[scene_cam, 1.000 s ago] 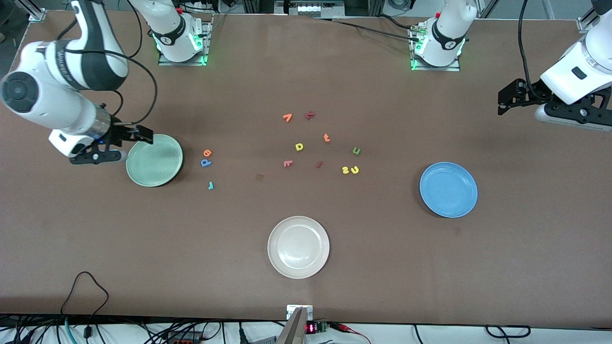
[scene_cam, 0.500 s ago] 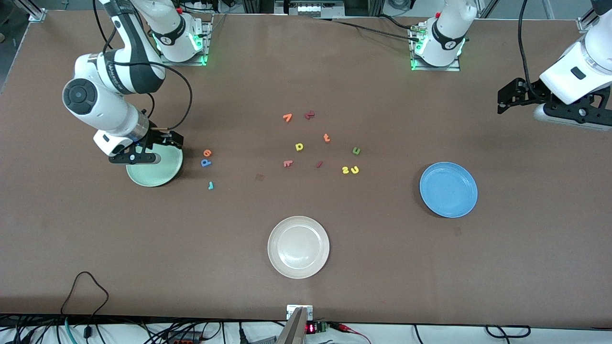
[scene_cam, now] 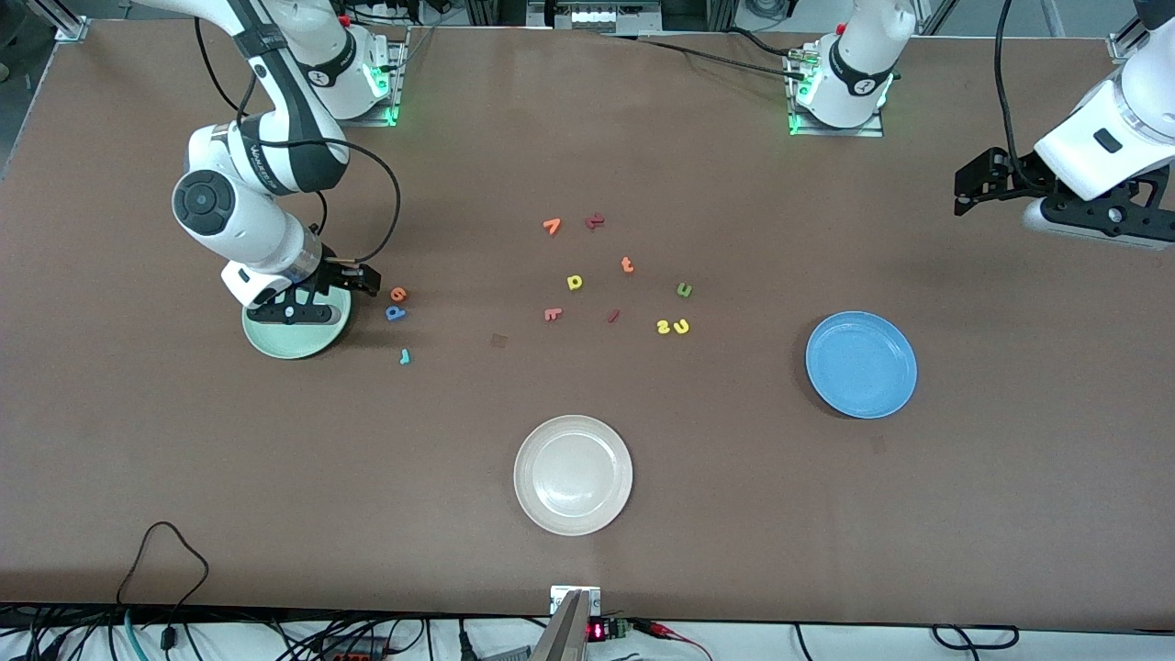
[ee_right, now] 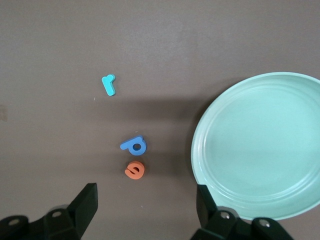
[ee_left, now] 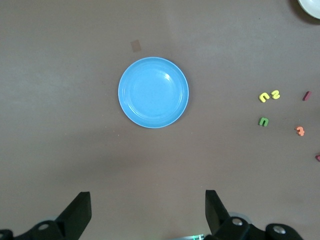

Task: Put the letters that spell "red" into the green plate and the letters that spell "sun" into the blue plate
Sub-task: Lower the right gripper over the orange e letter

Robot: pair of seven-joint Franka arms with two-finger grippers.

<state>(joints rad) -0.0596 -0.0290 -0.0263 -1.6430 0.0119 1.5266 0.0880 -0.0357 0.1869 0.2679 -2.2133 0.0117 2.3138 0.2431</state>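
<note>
Jaws spread and empty, the right gripper [scene_cam: 353,283] hangs over the green plate [scene_cam: 296,341]'s rim, the orange "e" [scene_cam: 398,295], blue "d" [scene_cam: 395,313] and teal "r" [scene_cam: 405,356] lying at the plate's three o'clock. Waiting wide open, the left gripper [scene_cam: 971,188] sits at one o'clock from the blue plate [scene_cam: 861,364].

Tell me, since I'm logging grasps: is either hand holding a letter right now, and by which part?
Nothing is held. The right hand, open, is over the green plate's edge; the left hand, open, waits at its end of the table.
</note>
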